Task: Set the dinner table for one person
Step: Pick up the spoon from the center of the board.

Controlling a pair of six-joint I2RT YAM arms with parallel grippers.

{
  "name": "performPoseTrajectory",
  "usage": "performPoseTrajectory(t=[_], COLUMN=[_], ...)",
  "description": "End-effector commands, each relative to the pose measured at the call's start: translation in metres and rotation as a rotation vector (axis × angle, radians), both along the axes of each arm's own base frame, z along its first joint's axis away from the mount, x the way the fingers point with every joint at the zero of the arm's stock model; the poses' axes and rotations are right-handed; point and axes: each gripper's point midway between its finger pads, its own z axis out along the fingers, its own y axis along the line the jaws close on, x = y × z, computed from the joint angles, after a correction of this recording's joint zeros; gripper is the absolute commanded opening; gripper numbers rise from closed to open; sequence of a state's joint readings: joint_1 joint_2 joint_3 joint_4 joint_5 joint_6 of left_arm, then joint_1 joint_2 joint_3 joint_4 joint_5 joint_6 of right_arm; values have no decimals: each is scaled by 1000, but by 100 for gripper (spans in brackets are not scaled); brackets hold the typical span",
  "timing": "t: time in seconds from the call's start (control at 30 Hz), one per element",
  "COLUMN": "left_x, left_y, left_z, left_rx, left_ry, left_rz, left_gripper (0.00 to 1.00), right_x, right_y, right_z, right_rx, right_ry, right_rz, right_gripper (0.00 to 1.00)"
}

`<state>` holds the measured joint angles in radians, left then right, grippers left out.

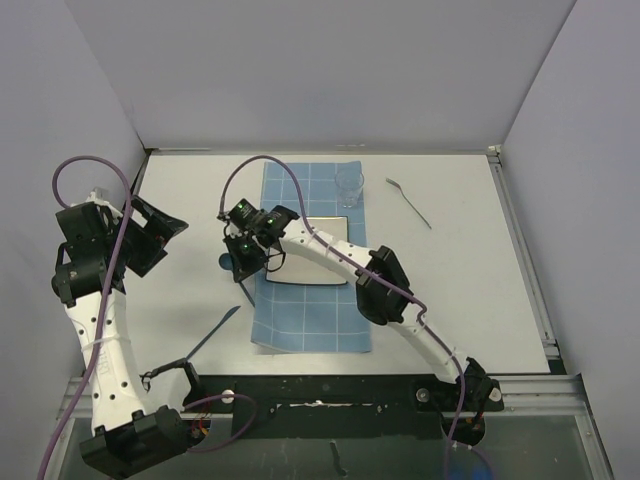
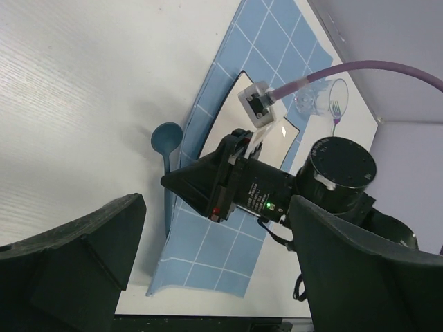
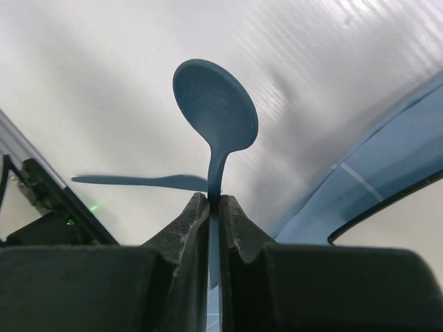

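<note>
A blue spoon (image 3: 216,104) is pinched by its handle in my right gripper (image 3: 214,207), which is shut on it. The spoon's bowl (image 1: 229,262) sits low over the white dinner table (image 1: 470,280), just left of the blue gridded mat (image 1: 310,315). In the left wrist view the spoon (image 2: 166,138) lies alongside the mat's edge (image 2: 208,256). A white square plate (image 1: 325,235) rests on the mat, partly hidden by the right arm. My left gripper (image 1: 158,240) hangs at the far left, open and empty (image 2: 214,277).
A clear glass (image 1: 349,187) stands at the mat's far right corner. A metal utensil (image 1: 410,203) lies to its right. A blue knife (image 1: 215,335) lies left of the mat's near corner. A black rail (image 1: 330,390) runs along the near edge.
</note>
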<state>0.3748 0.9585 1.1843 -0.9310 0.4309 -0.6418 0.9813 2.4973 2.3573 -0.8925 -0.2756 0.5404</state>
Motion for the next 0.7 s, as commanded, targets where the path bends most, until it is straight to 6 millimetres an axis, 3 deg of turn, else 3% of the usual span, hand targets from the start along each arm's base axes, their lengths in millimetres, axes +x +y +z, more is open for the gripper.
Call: performPoseTrajectory(t=[0.0,0.2,0.33,0.53,0.67], left_x=[2,1,1,-2,-4], left_y=[1,-1,-2,-4,-6], left_z=[28,29,28,24,22], left_rx=[48,42,36,27,23], left_ry=[-101,-107,-109,-104,-101], left_rz=[-15,-21,-22,-28,-30], left_gripper=[84,84,84,84,84], right_x=[-16,-21,-13,12,32], right_y=[24,19,1,-60,-119], right_z=[104,147,168,166,163], right_rx=[201,246,203,-1,-186], right_ry=[-82,-155,-263,-400,-480], right_rz=[42,33,-16,-137,-259], right_gripper=[0,0,0,0,0])
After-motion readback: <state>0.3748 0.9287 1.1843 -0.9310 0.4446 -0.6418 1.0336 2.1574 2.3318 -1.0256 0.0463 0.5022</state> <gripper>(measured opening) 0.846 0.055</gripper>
